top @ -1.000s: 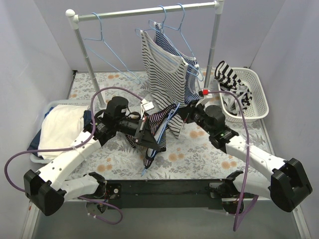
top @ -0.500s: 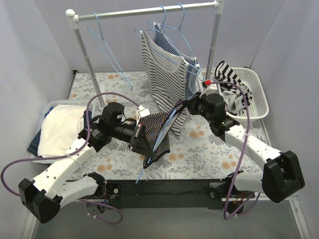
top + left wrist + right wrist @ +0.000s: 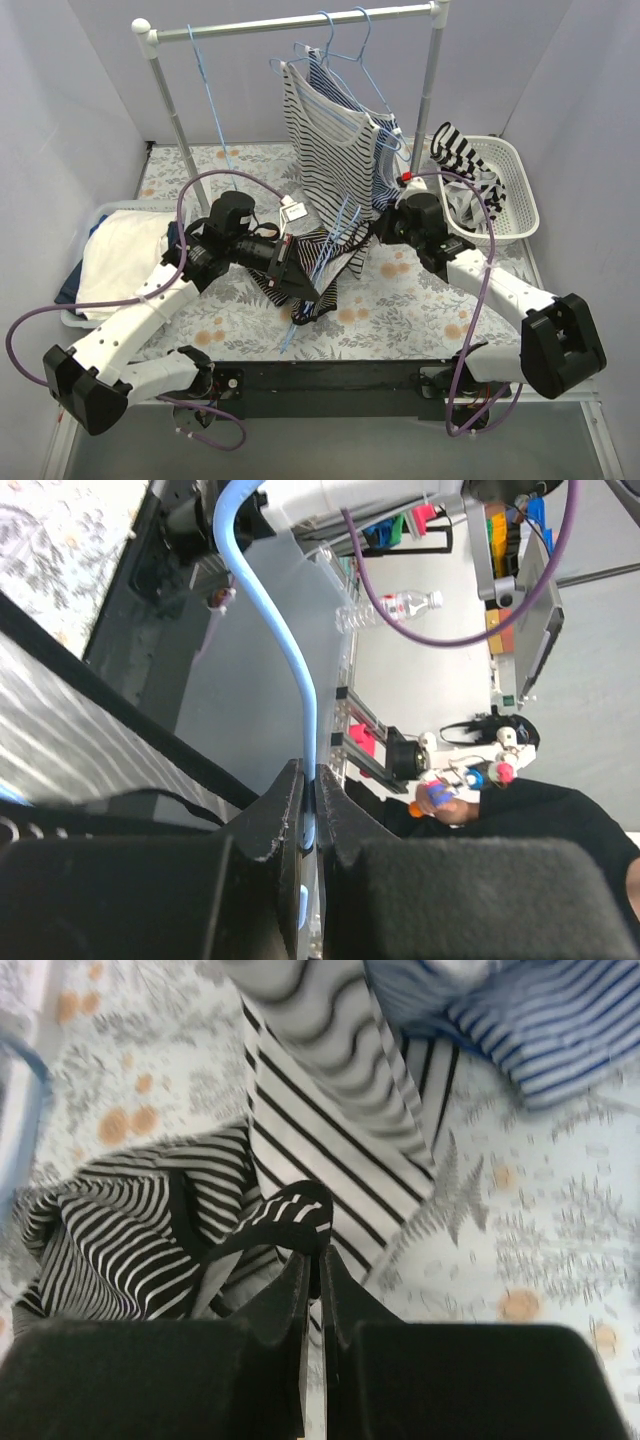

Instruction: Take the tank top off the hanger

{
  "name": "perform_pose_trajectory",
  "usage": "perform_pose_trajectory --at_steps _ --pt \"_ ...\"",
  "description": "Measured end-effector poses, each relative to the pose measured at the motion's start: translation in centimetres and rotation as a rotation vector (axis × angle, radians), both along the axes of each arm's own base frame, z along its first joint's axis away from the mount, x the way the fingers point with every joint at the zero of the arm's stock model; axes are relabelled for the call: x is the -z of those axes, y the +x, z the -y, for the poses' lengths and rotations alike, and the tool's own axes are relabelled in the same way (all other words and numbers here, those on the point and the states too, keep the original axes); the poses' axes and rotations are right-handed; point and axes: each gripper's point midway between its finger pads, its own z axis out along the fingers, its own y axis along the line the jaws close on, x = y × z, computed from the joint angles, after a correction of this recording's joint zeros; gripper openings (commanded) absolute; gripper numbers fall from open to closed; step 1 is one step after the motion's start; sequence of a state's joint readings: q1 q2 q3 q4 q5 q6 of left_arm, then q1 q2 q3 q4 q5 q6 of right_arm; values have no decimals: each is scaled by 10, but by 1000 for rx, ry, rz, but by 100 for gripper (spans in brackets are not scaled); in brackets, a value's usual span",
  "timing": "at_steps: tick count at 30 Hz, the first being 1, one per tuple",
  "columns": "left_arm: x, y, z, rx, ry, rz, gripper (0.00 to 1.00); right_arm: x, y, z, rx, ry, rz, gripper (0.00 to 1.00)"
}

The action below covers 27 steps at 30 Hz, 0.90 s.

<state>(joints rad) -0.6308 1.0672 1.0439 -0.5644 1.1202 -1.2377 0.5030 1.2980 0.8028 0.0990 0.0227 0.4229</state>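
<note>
Looks like a robot lab. White panels [image 3: 70,130] box in the desk [image 3: 400,310]; purple cables [image 3: 222,175] loop above it.

**Top external view:** set high behind both arm bases, facing down and forward across the table [image 3: 400,300] to the clothes rack [image 3: 290,22].

**Left wrist view:** very close along the left gripper [image 3: 310,780], tilted out past the table edge. It shares the blue hanger [image 3: 308,730] with the top view.

**Right wrist view:** close, facing down along the right gripper [image 3: 313,1260]. It shares the tank top [image 3: 120,1230] and the table with the top view.
</note>
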Motion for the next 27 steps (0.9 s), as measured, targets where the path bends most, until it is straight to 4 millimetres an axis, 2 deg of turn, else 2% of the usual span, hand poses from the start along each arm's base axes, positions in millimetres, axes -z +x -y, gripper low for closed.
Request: perform_pose_trajectory --at_steps 2,3,4,6,8,12,15,17,22,27 --pt "-1 7 5 -8 0 9 0 14 -14 6 -5 -20 -33 25" --pt "2 11 7 -10 5 5 0 19 -22 8 -12 -30 -43 44" --pt "5 14 9 -11 13 -4 0 21 -30 11 -18 -39 -47 49" --pt "13 19 13 -16 34 -27 0 10 -42 9 -39 -42 -15 58" --pt "21 24 16 -22 55 -48 0 -13 -53 5 -72 -24 55 61" --pt "26 27 17 -28 69 -60 0 -76 -71 3 -117 51 249 62" --pt "29 29 18 -36 71 -63 0 -102 -75 2 -130 83 336 62" --pt "33 32 20 -51 79 -69 0 -109 -76 -1 -145 92 357 62" --pt "45 44 25 -101 108 -87 0 -103 -81 -17 -212 103 341 61" --pt "56 61 32 -169 143 -98 0 -113 -87 -26 -255 136 370 61"
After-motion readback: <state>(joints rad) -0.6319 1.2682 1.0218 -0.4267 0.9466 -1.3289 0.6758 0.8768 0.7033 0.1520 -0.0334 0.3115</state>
